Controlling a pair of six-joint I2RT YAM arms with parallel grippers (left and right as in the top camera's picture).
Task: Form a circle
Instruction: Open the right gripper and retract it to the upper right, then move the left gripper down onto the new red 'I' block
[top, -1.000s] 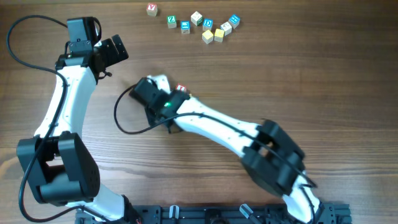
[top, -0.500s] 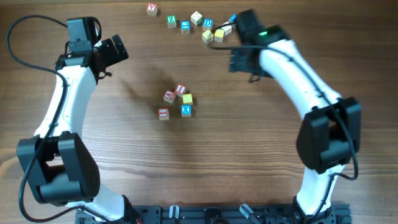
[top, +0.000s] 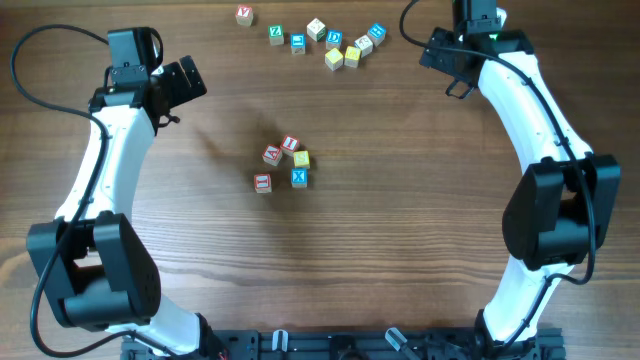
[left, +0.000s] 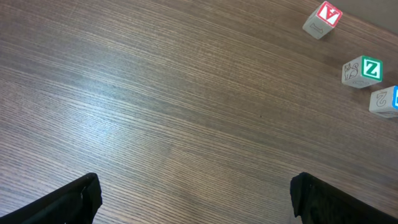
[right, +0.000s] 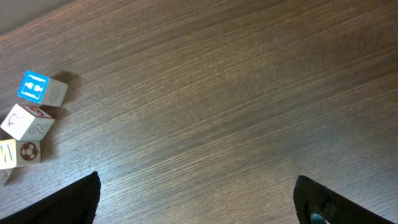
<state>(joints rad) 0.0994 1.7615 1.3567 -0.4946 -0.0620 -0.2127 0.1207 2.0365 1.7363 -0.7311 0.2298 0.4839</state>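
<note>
5 cubes are all I count in the circle (top: 291, 146), which sits mid-frame in the overhead view on the counter (top: 420, 200), well apart from both my claws. My left claw (left: 196, 200) hangs at the upper left of that view, fingers wide apart with nothing between them. My right claw (right: 198, 202) is at the upper right, spread and empty too. The loose cubes (top: 334, 38) lie along the top edge, nearer my right claw.

I judge the step in hand is fetching 1 more cube to close the shape. To do it well I would take an outlier, such as the blue cube (top: 376, 33) at the right end of the row, so my fingers close on 1 cube alone. I would come down straight and square to its faces. Then I would lower it into the gap rather than push it in sideways, since such light cubes would likely skate and scatter the rest.

As it lies, the circle reads more as an arc. Its long axis runs diagonally from the red-lettered cube (top: 262, 183) at lower left to the top cube at upper right. It opens downward, with the widest gap between that red-lettered cube and the blue X (top: 299, 177).
</note>
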